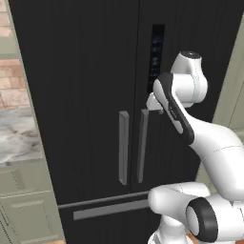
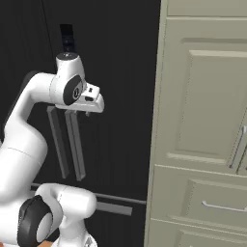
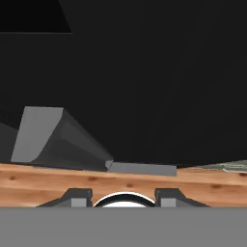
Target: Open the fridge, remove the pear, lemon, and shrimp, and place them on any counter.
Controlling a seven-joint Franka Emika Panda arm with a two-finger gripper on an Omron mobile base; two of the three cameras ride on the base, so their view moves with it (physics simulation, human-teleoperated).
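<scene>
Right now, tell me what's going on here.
The white arm has its gripper up at the top of the right-hand handle of the black fridge. Both fridge doors are shut, as is the bottom drawer. Whether the gripper has closed on the handle cannot be told from these views. A marble counter sits left of the fridge.

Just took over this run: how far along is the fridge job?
Nothing looks done yet: both fridge doors are shut, so the pear, lemon and shrimp are out of sight. In hand: the claw sits at the top of the right handle; I cannot tell if it grips. Left: open, remove all three, set them on a counter.
</scene>
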